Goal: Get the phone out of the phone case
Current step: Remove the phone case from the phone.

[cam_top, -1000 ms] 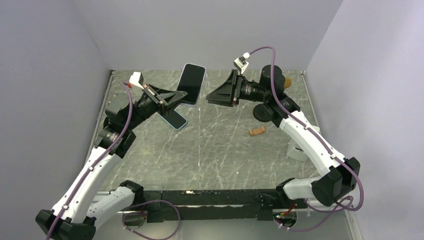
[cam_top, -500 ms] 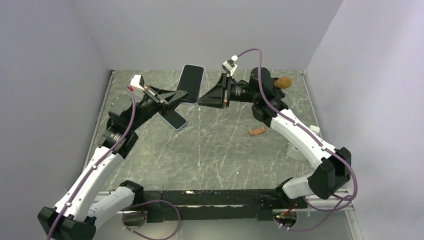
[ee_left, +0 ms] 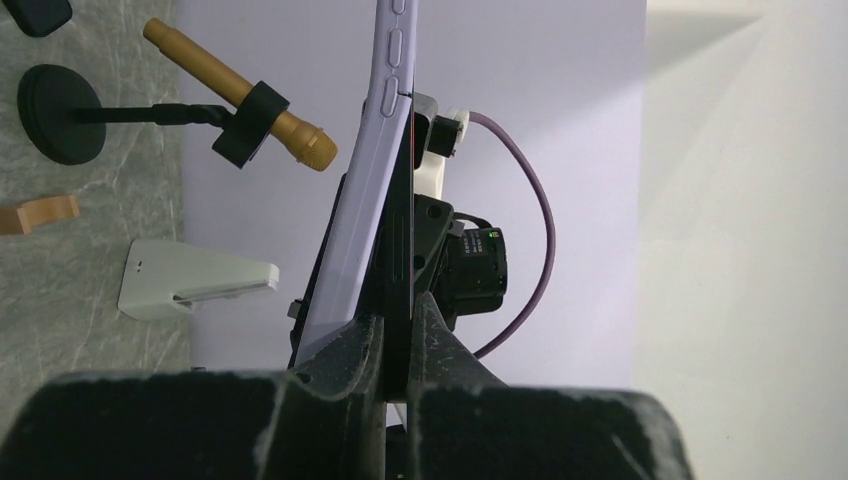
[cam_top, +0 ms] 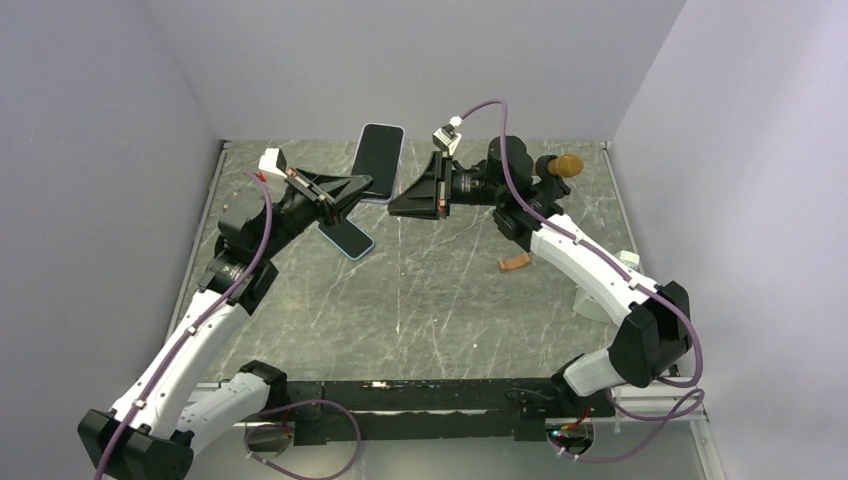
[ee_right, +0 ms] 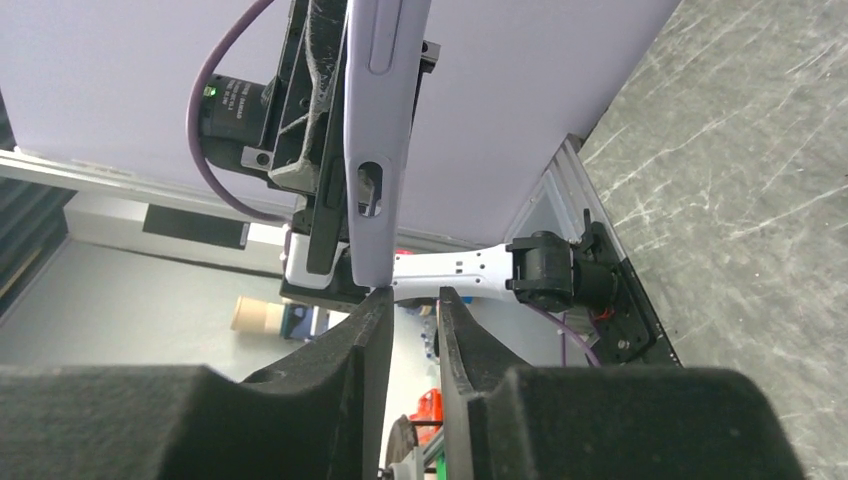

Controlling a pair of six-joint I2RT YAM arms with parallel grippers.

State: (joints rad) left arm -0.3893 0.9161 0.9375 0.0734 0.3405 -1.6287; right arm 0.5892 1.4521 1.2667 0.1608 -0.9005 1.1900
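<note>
The phone in its lavender case (cam_top: 378,162) is held up off the table, tilted, at the back centre. My left gripper (cam_top: 358,189) is shut on its lower end. In the left wrist view the case (ee_left: 365,200) stands edge-on between my fingers, gripper (ee_left: 398,335). My right gripper (cam_top: 393,208) is just right of the case, fingertips close to its lower corner. In the right wrist view the gripper (ee_right: 414,298) is a little open with nothing between the jaws. The case's bottom end (ee_right: 385,120), with its port slot, sits just above my right gripper's fingertips.
A second flat phone-like slab with a light blue rim (cam_top: 347,238) lies on the table under the left gripper. A microphone on a round black stand (cam_top: 562,165) is at the back right. A tan clip (cam_top: 513,263) and a white stand (cam_top: 600,300) lie right of centre.
My right arm has moved a little left, bringing its gripper closer to the held phone. The left gripper and phone shifted only slightly.
</note>
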